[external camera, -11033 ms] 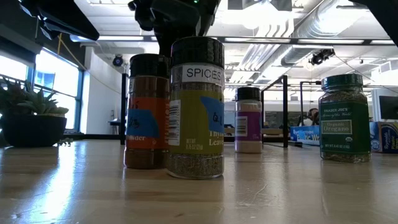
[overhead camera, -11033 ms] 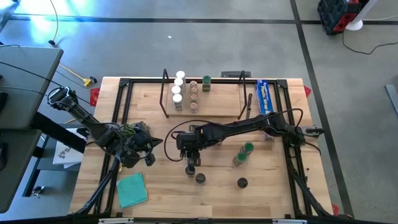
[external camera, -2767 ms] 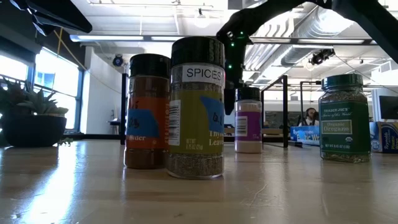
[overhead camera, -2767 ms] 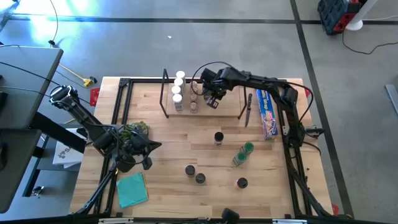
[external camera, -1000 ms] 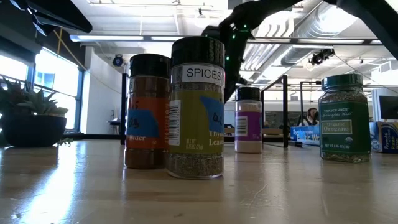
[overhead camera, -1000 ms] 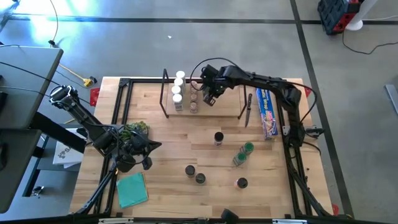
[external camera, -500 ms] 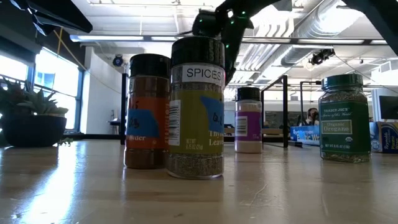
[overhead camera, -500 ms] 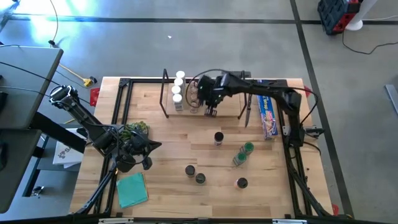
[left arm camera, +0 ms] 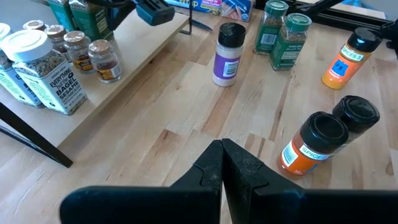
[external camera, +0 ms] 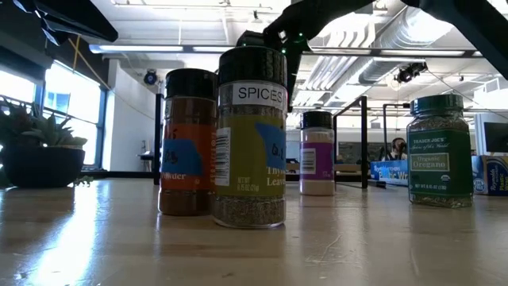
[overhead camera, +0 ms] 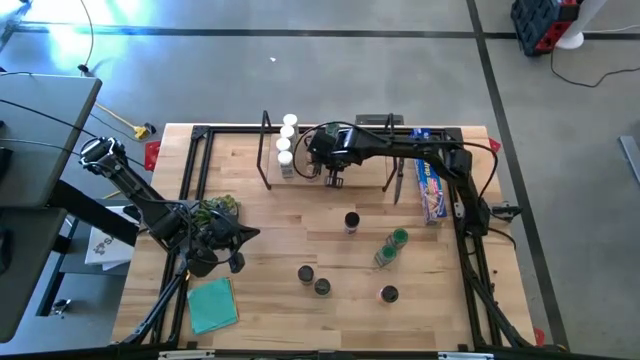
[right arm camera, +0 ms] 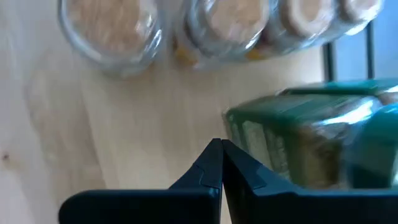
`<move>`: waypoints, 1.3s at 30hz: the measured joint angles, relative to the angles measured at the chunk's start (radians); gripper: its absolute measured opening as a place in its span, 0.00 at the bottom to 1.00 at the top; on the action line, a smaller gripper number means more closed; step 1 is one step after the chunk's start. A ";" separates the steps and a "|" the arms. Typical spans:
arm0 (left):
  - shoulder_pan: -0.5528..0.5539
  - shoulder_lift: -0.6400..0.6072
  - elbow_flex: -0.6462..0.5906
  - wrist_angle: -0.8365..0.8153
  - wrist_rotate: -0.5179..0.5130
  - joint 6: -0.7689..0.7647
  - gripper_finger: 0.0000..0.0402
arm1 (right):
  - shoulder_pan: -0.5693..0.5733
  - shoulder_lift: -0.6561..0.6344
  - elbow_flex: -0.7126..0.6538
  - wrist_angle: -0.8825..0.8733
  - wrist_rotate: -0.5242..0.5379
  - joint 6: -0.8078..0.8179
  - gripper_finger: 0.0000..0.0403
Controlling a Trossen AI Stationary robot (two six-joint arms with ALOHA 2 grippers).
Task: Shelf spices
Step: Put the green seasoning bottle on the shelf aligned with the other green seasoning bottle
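Observation:
The shelf (overhead camera: 350, 172) stands at the table's far side, with white-lidded jars (overhead camera: 286, 142) and tan-lidded jars (right arm camera: 224, 22) on it. My right gripper (overhead camera: 335, 181) hangs shut over the shelf's near edge, pointing steeply down. A green-lidded jar (right arm camera: 311, 146) stands close beside its fingers. Several more spices stand on the table: a purple-labelled jar (overhead camera: 351, 221), two green-lidded ones (overhead camera: 392, 246), two black-lidded ones (overhead camera: 314, 280) and an orange one (overhead camera: 389, 294). My left gripper (overhead camera: 255, 234) waits shut at the table's left, holding nothing. My right gripper's shut fingers (right arm camera: 214, 163) stand right beside the green-lidded jar's side (right arm camera: 239, 134), coming from above and slanting down. I cannot tell whether they touch it. Nothing is between the fingers.
A long blue box (overhead camera: 430, 180) lies right of the shelf, and a teal cloth (overhead camera: 212, 305) at the near left corner. In the low view the black-lidded jars (external camera: 252, 135) stand close in front. Bare wood lies between the shelf and the loose jars.
My right gripper has come from over the middle of the table toward the far side, rolling about its own axis, and now hangs at the shelf's near edge. It has closed. The jars have kept their places.

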 joint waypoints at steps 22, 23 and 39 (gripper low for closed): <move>0.000 0.000 0.000 0.000 0.000 0.000 0.00 | -0.008 0.000 0.000 0.059 0.046 -0.075 0.00; 0.000 0.000 0.000 0.000 0.000 0.000 0.00 | -0.008 0.000 0.000 0.060 0.046 -0.076 0.00; 0.000 0.000 0.000 0.000 0.000 0.000 0.00 | -0.001 0.000 0.000 -0.042 0.026 -0.138 0.00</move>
